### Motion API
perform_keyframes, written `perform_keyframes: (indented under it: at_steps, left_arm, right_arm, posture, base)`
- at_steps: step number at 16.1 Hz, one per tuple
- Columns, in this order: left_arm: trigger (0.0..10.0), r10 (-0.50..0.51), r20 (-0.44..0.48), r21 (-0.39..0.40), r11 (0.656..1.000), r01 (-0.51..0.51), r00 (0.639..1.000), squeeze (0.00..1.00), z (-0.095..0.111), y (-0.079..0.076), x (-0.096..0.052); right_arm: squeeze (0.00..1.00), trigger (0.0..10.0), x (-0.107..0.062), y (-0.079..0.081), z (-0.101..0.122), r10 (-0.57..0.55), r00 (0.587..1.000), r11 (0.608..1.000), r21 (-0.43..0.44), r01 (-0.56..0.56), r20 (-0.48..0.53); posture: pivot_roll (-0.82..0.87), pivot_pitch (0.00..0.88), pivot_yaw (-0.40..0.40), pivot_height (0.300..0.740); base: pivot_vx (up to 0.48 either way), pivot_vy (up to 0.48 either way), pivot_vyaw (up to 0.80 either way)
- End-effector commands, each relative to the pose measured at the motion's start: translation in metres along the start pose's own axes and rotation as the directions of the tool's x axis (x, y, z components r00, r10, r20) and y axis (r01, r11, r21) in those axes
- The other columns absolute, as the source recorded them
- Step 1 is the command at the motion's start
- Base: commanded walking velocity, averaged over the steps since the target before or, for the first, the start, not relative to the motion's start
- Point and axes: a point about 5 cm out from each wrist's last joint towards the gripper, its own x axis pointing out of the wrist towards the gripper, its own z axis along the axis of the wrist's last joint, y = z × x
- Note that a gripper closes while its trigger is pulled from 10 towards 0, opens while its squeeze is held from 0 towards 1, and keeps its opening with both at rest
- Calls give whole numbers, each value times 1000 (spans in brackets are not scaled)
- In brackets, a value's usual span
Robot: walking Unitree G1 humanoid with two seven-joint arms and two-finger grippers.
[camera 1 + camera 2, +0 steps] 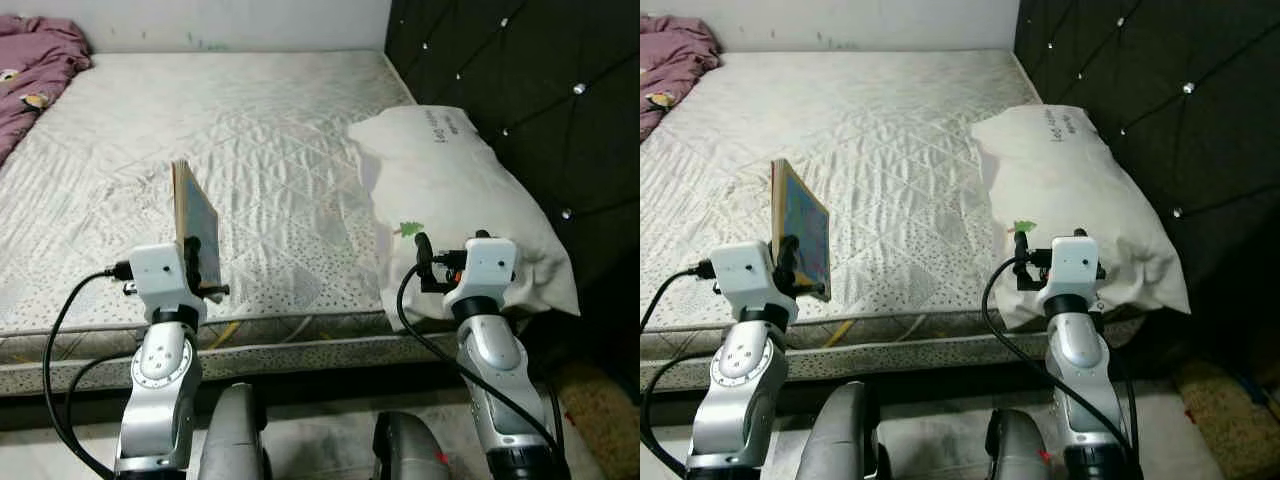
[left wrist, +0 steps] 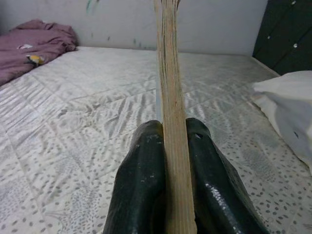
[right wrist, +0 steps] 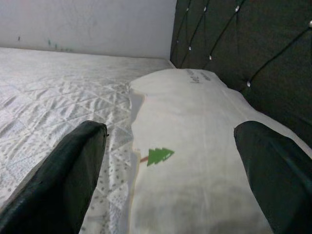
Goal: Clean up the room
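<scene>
Silver arms, white wrists, black cables

A short line of dark print stands on the white pillow [image 3: 195,141], at its far end, well ahead of the right gripper [image 3: 170,185] and up by the black tufted headboard [image 3: 243,44]; the letters are too small and too tilted to read in any view; nearer the right gripper, between its 2 spread fingers, the same pillow carries a small green tree sign with a reddish stem, and no words go with it; the thick book [image 1: 195,225] clamped in the left gripper [image 2: 173,161] shows a coloured face, but no lettering can be made out on it.
</scene>
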Motion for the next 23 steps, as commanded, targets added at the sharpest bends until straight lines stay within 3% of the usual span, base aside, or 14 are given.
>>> perform_keyframes:
  at_steps: [1,16,19,20,21,23]
  left_arm:
    - [10000,-11,48,-4,1000,11,999,0,10,0,4]
    - [10000,-23,58,-33,999,25,998,0,9,-7,11]
    - [10000,-15,38,-61,998,17,999,0,7,-11,13]
    - [10000,-10,26,-77,997,12,1000,0,5,-12,13]
    - [10000,14,-47,-159,987,-22,999,0,-4,-12,17]
    - [10000,-30,-100,-300,954,-2,995,0,-10,-20,24]
  right_arm:
    - [0,10000,-1,2,3,18,1000,1000,8,-18,5]
    - [0,10000,-6,0,8,67,998,998,-14,-67,-3]
    - [0,10000,-6,-1,9,70,998,997,-18,-70,-2]
    - [0,10000,-6,-1,9,71,997,997,-17,-71,-3]
    - [0,10000,-6,0,9,76,997,997,-16,-76,-3]
    - [0,10000,-7,0,11,82,997,997,-13,-82,-1]
  posture:
    - [-44,53,-1,606]
    - [-65,67,-21,606]
    - [-66,67,-22,606]
    - [-67,70,-23,606]
    - [-74,72,-26,606]
    - [-87,80,-31,601]
  base:
    - [266,0,0]
    - [414,0,0]
    - [0,0,0]
    - [0,0,0]
    - [0,0,0]
    - [0,0,0]
